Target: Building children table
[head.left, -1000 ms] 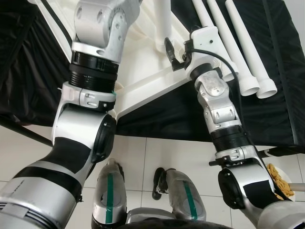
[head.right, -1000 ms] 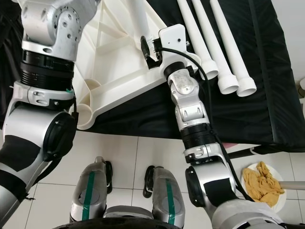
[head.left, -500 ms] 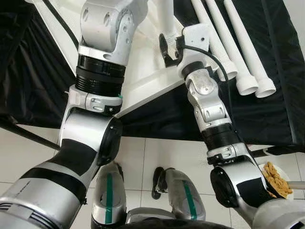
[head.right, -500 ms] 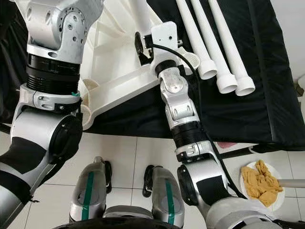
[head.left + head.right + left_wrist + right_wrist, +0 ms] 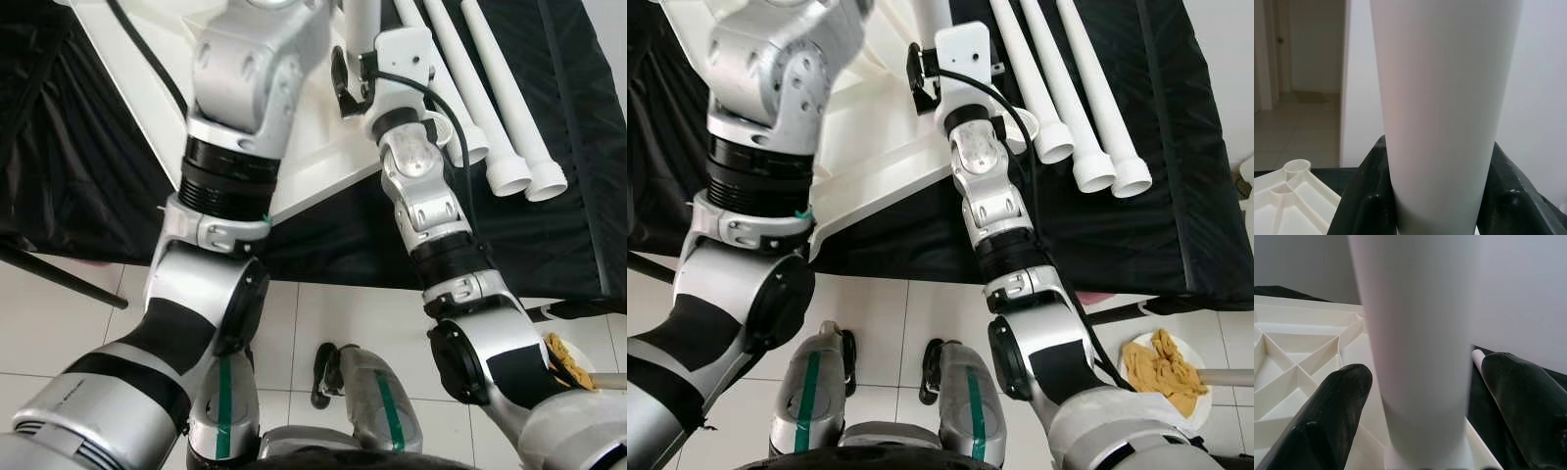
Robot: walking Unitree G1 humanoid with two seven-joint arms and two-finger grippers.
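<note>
The white table top [image 5: 884, 164] lies upside down on a black cloth [image 5: 578, 147], its ribbed underside up. One white leg [image 5: 361, 20] stands upright in it. My left gripper [image 5: 1439, 196] is shut on that leg [image 5: 1444, 98], with its black fingers [image 5: 1369, 196] hugging both sides. My right gripper [image 5: 1422, 411] is open around the same leg [image 5: 1415, 333] lower down near the table top, its fingers [image 5: 1327, 421] a little off each side. In the eye views the right gripper [image 5: 341, 83] sits at the leg's base.
Three loose white legs [image 5: 509, 147] lie side by side on the cloth to the right. On the tiled floor at the right stands a plate with a yellowish rag [image 5: 1161, 377]. A dark bar [image 5: 59, 279] slants at the left. My feet [image 5: 950, 362] stand at the table's front edge.
My left arm has swung to the right, over the table top's near corner. My right gripper has moved up and left, from beside the leg to around its base.
</note>
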